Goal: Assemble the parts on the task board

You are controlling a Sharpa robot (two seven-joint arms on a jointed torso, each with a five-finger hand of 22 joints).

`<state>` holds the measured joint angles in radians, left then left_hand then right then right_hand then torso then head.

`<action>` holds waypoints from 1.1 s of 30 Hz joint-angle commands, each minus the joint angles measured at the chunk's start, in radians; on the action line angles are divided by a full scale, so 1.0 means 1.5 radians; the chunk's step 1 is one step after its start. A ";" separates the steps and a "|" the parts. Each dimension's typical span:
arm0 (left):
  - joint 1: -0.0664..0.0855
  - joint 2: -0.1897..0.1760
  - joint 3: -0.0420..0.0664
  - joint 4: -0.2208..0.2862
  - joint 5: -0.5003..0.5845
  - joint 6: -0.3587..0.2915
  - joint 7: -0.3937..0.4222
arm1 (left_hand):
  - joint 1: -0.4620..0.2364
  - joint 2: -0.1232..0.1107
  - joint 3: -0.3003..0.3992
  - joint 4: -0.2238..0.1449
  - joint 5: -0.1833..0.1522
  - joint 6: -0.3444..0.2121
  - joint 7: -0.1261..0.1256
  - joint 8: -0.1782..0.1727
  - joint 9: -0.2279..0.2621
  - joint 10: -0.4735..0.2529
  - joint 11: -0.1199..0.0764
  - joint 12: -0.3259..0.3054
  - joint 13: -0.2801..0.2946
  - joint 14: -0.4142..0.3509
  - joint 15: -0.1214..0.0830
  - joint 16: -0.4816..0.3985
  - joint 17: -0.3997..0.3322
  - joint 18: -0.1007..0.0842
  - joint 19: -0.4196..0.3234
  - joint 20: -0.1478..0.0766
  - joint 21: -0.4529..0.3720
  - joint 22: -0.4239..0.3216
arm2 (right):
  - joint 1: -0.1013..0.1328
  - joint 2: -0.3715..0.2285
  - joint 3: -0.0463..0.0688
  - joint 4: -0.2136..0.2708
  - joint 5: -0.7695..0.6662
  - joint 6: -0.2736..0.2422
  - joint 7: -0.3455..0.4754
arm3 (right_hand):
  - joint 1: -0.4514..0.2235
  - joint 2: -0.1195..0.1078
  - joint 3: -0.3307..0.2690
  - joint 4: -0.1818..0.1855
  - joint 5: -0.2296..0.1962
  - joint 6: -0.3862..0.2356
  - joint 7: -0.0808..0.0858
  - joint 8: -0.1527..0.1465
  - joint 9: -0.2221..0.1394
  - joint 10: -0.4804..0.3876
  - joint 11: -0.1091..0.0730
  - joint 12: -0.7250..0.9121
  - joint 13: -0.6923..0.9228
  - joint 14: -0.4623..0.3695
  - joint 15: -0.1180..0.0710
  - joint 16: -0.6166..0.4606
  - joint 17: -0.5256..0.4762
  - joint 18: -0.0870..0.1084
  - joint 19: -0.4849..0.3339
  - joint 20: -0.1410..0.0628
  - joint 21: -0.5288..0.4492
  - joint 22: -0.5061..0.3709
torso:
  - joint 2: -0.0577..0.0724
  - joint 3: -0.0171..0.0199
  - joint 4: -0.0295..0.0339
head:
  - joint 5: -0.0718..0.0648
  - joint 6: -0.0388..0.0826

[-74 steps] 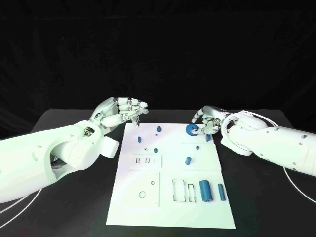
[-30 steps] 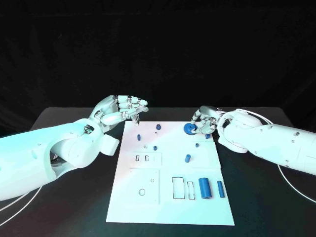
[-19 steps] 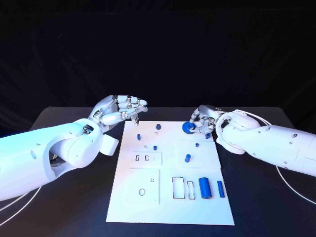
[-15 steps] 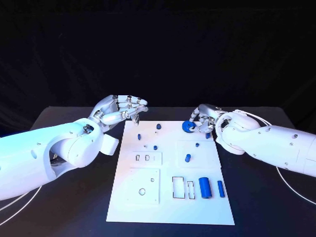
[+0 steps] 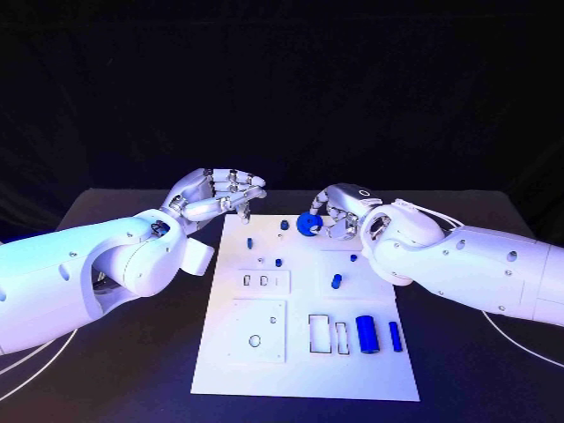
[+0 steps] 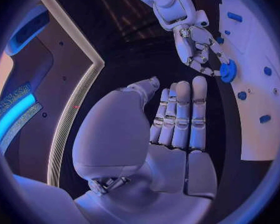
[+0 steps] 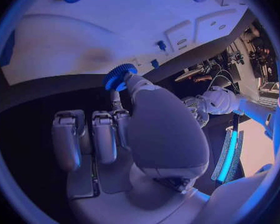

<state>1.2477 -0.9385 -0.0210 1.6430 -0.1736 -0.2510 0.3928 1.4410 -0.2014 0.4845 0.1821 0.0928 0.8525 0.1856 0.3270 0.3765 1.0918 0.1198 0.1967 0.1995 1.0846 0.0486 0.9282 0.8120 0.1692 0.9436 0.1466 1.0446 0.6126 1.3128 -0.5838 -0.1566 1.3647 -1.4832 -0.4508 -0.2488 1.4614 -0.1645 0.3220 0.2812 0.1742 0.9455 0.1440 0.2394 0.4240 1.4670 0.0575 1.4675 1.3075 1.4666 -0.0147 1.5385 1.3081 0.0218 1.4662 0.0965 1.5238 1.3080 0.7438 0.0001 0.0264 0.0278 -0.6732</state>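
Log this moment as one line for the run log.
right hand: pinches blue gear over task board far edge | left hand: fingers curled, holds nothing, beside board

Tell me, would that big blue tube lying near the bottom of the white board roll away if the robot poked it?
Probably sideways: the big blue cylinder is round and lies on its side on the flat task board. It looks rigid and likely light.
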 commanded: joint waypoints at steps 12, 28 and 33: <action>0.001 0.004 0.000 0.001 0.002 0.016 0.002 | 0.001 0.005 0.004 -0.001 -0.001 -0.005 -0.001 -0.004 0.001 -0.007 0.000 0.004 0.001 -0.004 0.001 -0.002 -0.001 0.006 -0.004 0.001 0.003 0.001 | -0.013 0.058 -0.003 -0.024 -0.063 -0.007 -0.018 | -0.005 -0.001 0.006 -0.001 0.004 0.003 -0.006 -0.004 0.001 0.005 -0.003 0.003 0.089 0.059 -0.003 0.003 0.124 -0.006 0.050 -0.006 0.003 0.147 | 0.001 -0.0004 0.0013 | 0.004 0.000; 0.001 0.005 0.000 0.000 0.001 0.020 -0.002 | 0.001 0.005 0.005 -0.002 -0.002 -0.005 -0.001 -0.004 0.001 -0.008 0.000 0.005 0.001 -0.004 0.001 -0.003 -0.001 0.006 -0.004 0.001 0.004 0.002 | -0.029 0.101 -0.004 -0.070 -0.065 0.008 -0.017 | -0.014 -0.003 0.009 0.001 0.002 0.000 -0.004 -0.007 -0.001 0.004 -0.002 0.001 0.087 0.059 -0.002 0.003 0.124 -0.005 0.049 -0.005 0.002 0.146 | 0.001 0.0000 0.0015 | 0.011 -0.005; 0.001 0.006 0.000 0.000 0.001 0.021 -0.002 | 0.001 0.005 0.005 -0.002 -0.002 -0.005 -0.001 -0.004 0.001 -0.008 0.000 0.005 0.001 -0.004 0.001 -0.003 -0.001 0.006 -0.004 0.001 0.004 0.002 | -0.032 0.107 -0.004 -0.077 -0.065 0.013 -0.017 | -0.016 -0.005 0.010 0.001 0.000 0.000 -0.004 -0.007 -0.001 0.003 -0.002 0.000 0.087 0.058 -0.002 0.003 0.123 -0.005 0.049 -0.005 0.002 0.146 | 0.001 0.0001 -0.0010 | 0.013 -0.006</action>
<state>1.2477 -0.9323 -0.0210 1.6416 -0.1736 -0.2402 0.3867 1.4410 -0.2014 0.4886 0.1779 0.0928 0.8525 0.1855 0.3270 0.3777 1.0845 0.1198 0.2006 0.2002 1.0846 0.0486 0.9282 0.8121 0.1692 0.9436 0.1466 1.0445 0.6145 1.2670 -0.4259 -0.1628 1.2522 -1.5652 -0.4518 -0.2726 1.4446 -0.1686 0.3319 0.2828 0.1765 0.9489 0.1403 0.2335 0.4220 1.4669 0.0575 1.4674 1.3074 1.4666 -0.0145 1.5384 1.3077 0.0220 1.4662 0.0966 1.5238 1.3076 0.7459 -0.0003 0.0275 0.0461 -0.6810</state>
